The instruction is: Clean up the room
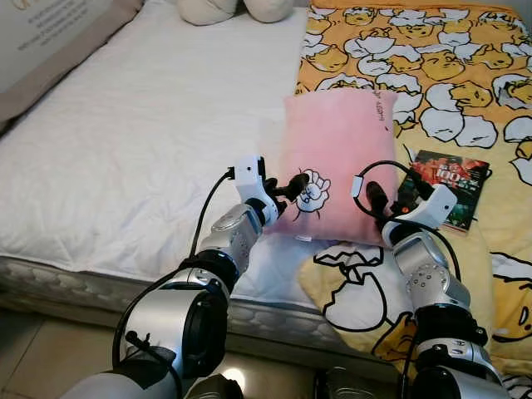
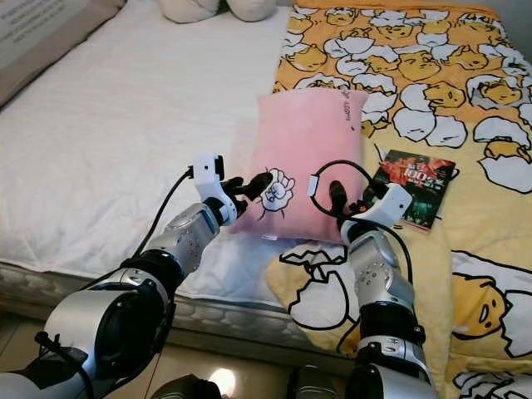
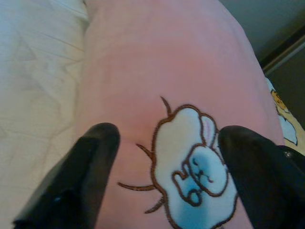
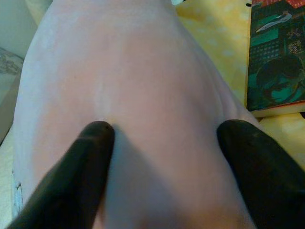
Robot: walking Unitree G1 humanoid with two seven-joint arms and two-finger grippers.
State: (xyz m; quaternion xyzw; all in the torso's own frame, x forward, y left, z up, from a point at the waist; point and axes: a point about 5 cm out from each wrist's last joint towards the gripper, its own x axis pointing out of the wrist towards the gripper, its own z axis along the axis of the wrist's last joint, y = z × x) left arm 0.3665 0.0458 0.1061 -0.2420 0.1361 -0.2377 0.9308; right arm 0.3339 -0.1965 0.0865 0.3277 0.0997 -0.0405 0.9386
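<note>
- Both silver arms reach forward from the foot of the bed [image 1: 125, 158], one to each side of the pink pillow [image 1: 332, 158], a two-handed hold suited to something soft and bulky.
- Left gripper [image 1: 295, 184] presses the pillow's near-left edge by the embroidered sheep [image 3: 193, 162], fingers [image 3: 81, 176] spread apart against the fabric.
- Right gripper [image 1: 378, 199] meets the near-right edge, its fingers likewise spread and dented into the plush.
- Pillow straddles the white sheet and the yellow duck blanket [image 1: 432, 75]; a book [image 1: 445, 187] lies just beside it.

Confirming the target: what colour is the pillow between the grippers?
Pink pillow with a small white cartoon patch, clearest in the left wrist view.
</note>
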